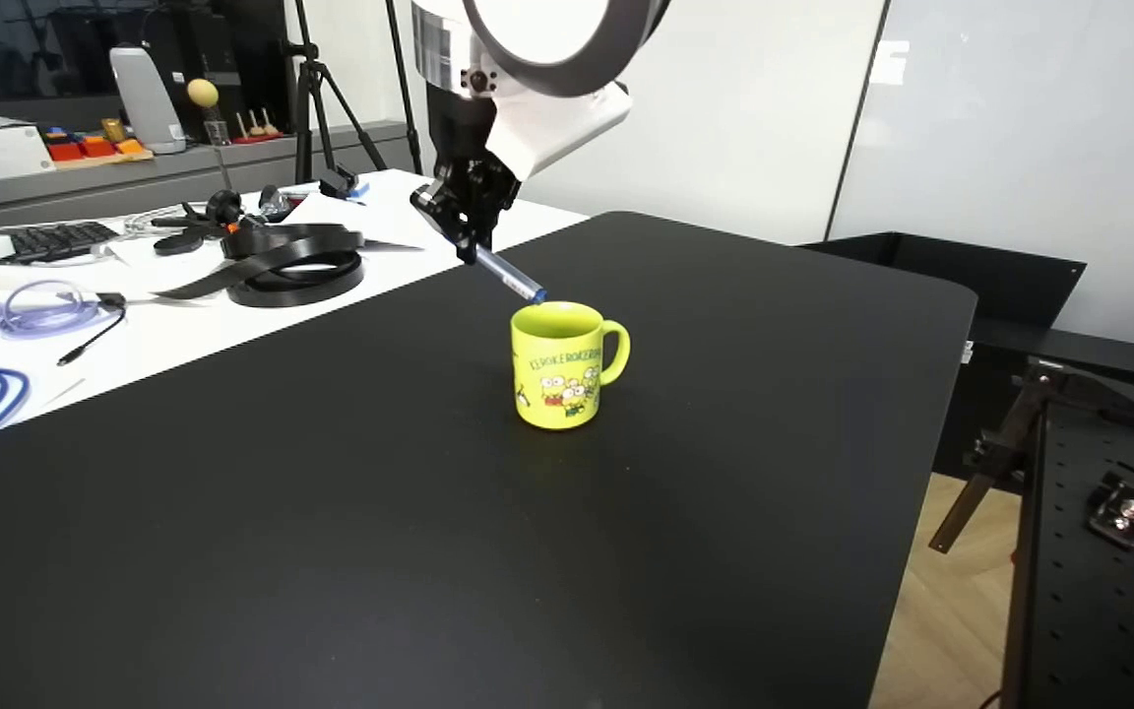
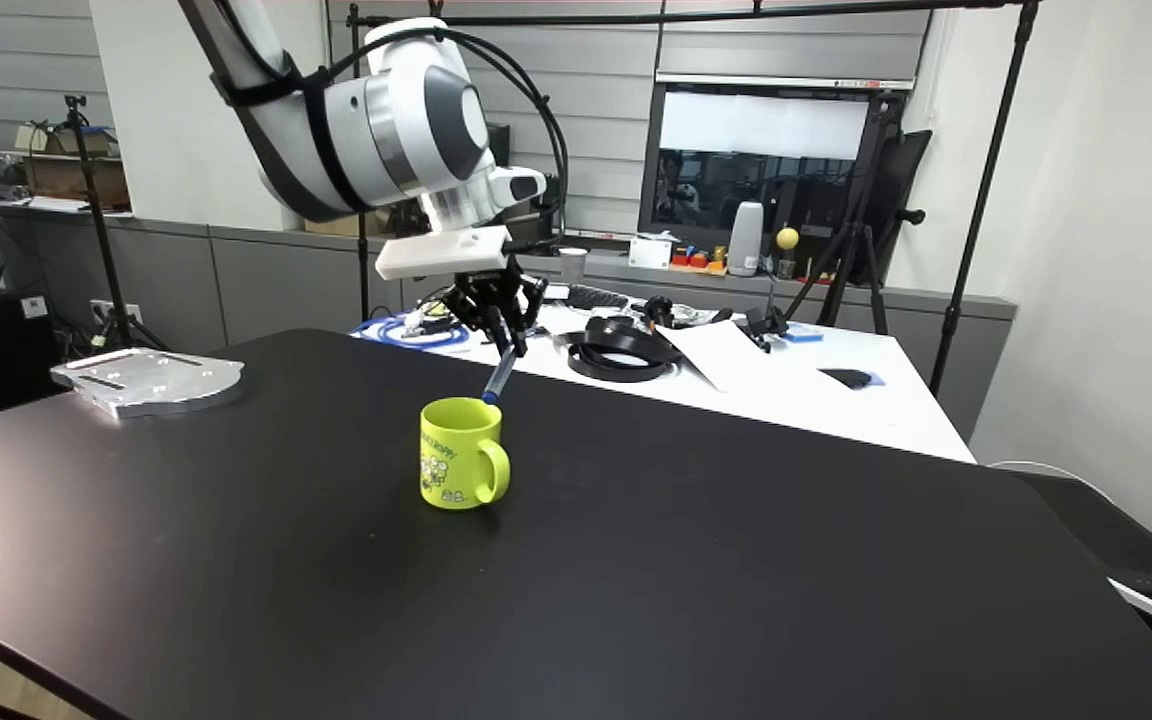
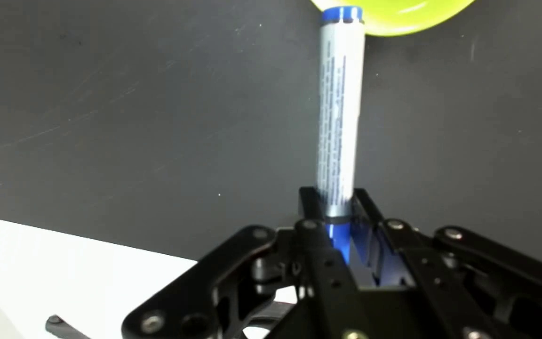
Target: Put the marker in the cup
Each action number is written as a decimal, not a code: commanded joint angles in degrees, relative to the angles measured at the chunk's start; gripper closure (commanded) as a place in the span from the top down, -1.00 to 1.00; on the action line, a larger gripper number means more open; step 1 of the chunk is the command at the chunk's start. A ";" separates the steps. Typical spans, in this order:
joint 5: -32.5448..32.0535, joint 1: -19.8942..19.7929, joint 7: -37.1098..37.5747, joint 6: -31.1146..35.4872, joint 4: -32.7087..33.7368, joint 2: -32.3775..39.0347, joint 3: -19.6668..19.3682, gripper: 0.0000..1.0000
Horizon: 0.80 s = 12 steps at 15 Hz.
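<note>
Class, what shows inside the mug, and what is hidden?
In both exterior views, the mug shows some inner wall; its near side hides the bottom. The marker ends near the rim.

Mug (image 1: pixel 555 369): bright yellow-green; dark lettering runs above white-eyed cartoon figures, some apparently in red, though tiny. Marker (image 3: pixel 339 122): whitish barrel with dark printed lines, blue cap, blue end plug. Gripper (image 3: pixel 336 193): black. Robot arm (image 2: pixel 361 140): white and grey, black-banded. Tabletop (image 1: pixel 331 551): black, pale-flecked. Side table (image 3: pixel 87 278): white. Ball (image 1: pixel 202 93): pale yellow.
</note>
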 commanded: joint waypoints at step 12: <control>-9.37 29.33 18.84 13.20 -10.72 -0.05 -30.19 -0.90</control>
